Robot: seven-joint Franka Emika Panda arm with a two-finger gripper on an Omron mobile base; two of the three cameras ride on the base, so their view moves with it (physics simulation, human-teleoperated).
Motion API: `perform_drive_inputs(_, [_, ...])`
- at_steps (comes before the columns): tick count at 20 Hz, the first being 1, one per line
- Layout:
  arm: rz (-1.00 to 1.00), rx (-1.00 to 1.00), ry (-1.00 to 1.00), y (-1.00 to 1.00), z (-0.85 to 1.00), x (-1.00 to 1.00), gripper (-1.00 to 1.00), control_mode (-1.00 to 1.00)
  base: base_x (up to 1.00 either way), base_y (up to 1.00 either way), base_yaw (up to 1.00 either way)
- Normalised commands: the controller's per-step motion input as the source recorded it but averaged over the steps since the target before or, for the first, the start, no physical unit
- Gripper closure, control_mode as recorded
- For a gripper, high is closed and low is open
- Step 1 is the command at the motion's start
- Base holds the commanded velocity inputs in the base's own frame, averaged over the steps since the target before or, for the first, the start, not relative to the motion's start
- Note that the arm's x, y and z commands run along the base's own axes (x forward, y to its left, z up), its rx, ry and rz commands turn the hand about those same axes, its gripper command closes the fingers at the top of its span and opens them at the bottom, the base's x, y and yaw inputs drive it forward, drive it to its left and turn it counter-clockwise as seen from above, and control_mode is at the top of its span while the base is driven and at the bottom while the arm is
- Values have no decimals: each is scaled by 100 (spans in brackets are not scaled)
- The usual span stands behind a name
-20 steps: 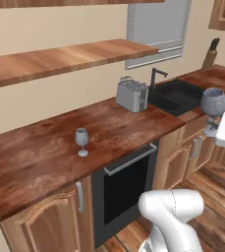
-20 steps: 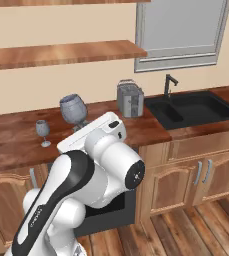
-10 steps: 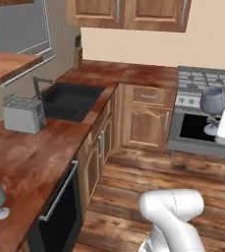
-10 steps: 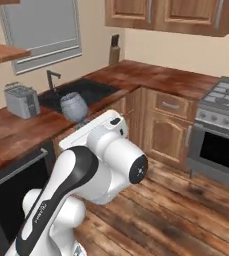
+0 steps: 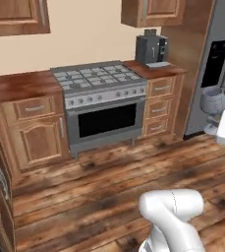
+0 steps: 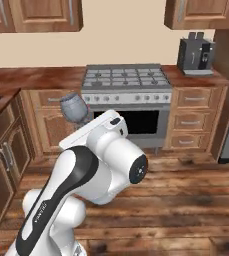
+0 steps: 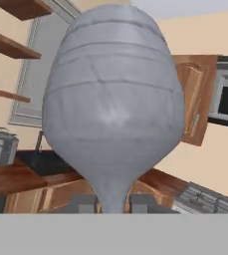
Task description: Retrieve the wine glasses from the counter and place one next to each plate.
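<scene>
One wine glass (image 7: 113, 107) upright w/ stem betw. hand (image 7: 112, 203) fingers, clamped on it, bowl above.

Stove (image 5: 100, 78) between counter (image 5: 20, 84) left, coffee machine (image 5: 152, 48) right, fridge (image 5: 217, 59) beyond.

A wine glass (image 5: 212, 102) hung upright at the right edge of the frame, before the dark fridge (image 5: 217, 64); a stove (image 5: 101, 91) stood at centre.

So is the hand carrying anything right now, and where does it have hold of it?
Yes: a wine glass, upright, gripped by its thin stem just below the bowl, with the hand closed on either side of it.
</scene>
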Motion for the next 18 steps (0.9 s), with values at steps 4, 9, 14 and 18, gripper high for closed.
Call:
perform_drive_inputs(4, [0,0,0,0,0,0,100,100,0,0,-100])
perform_drive_inputs(9, [0,0,0,0,0,0,100,100,0,0,-99])
perform_drive_inputs(14, [0,0,0,0,0,0,100,100,-3,-8,-93])
perform_drive_inputs(18, [0,0,0,0,0,0,100,100,5,-76,-69])
